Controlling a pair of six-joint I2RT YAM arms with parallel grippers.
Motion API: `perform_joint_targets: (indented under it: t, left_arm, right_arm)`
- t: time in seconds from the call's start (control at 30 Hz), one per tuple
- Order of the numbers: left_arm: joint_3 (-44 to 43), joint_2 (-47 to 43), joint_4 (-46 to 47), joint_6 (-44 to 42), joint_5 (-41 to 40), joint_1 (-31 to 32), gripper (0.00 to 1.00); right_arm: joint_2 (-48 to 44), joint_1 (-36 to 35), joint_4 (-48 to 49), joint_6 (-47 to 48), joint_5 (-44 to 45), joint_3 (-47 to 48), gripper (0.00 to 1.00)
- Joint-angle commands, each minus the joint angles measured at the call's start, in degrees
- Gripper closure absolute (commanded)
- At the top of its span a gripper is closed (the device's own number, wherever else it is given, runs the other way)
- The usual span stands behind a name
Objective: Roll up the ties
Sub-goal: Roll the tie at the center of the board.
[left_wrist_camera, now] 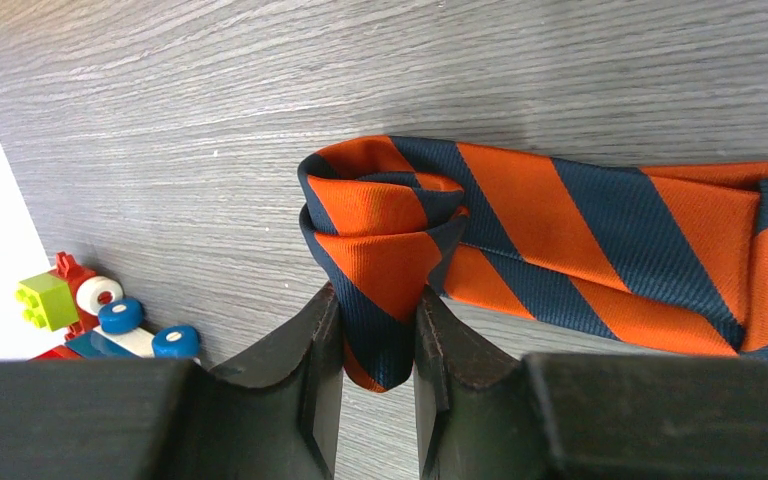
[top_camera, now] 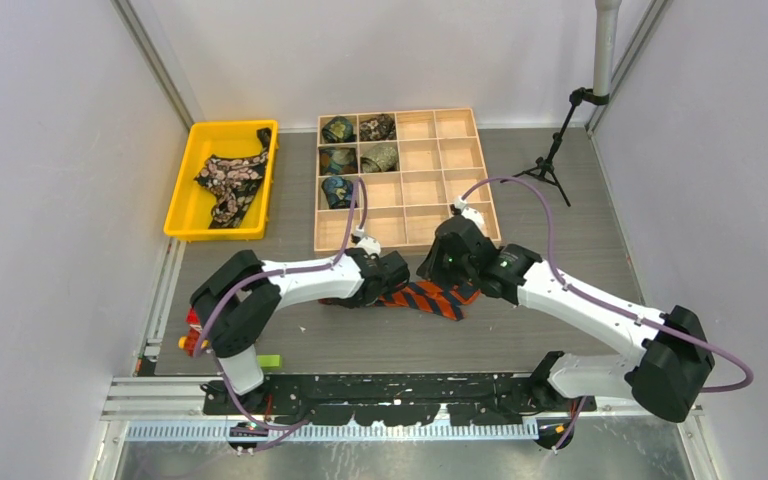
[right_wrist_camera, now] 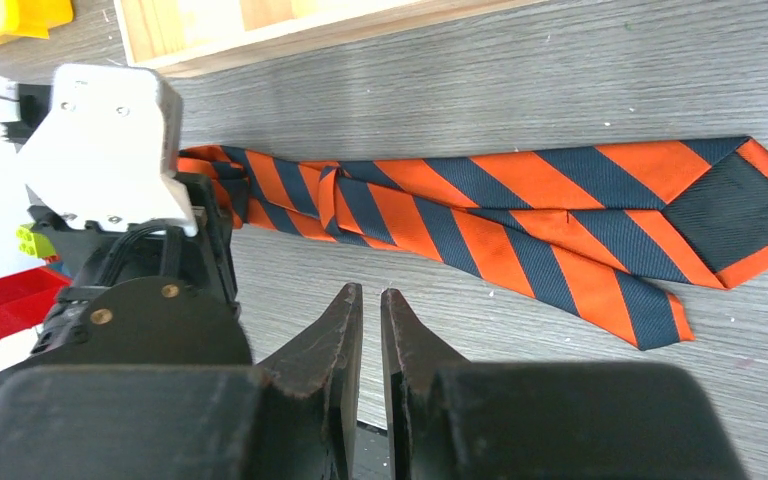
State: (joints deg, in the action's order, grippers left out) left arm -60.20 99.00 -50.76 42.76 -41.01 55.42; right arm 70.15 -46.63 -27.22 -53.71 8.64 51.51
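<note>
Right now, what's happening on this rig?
The left gripper pinches the started roll at one end of the striped tie; the rest lies stretched on the table. The right gripper is beside it, nearly shut and empty. Five rolled ties sit in the wooden box; a floral tie lies in the yellow bin.

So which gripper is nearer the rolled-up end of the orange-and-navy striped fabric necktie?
Left. The left gripper pinches the rolled end itself; the right gripper hangs nearly closed and empty beside the flat stretch of the tie.
</note>
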Motion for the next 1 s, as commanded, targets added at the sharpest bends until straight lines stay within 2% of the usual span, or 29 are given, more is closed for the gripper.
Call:
perform_joint_targets:
  t: [0.0,0.23,0.47,0.57,0.77,0.97]
  left_arm:
    - [-2.6,3.2,0.2,3.4,0.0,0.9,0.83]
    - [-4.7,5.8,1.7,3.1,2.8,1.1,0.75]
    - [-4.9,4.3,2.4,2.3,4.9,1.1,0.53]
    - [-5.1,2.9,2.3,1.6,5.7,1.1,0.48]
    - [-5.0,-0.7,2.2,-0.1,7.1,1.1,0.43]
    - [-5.4,-4.3,1.5,-1.1,7.8,1.1,0.42]
  right_arm:
    - [-3.3,0.2,-0.9,-0.1,2.3,0.4,0.82]
    - [-5.1,0.3,-2.0,-0.1,2.7,1.0,0.82]
    - [-5.3,0.2,-2.8,-0.3,2.4,2.1,0.82]
    - [-5.4,0.2,-3.5,0.1,2.7,2.7,0.82]
    - [-4.2,0.2,-5.1,0.6,2.9,5.2,0.82]
    - [-2.8,0.2,-5.7,0.9,3.0,7.5,0.82]
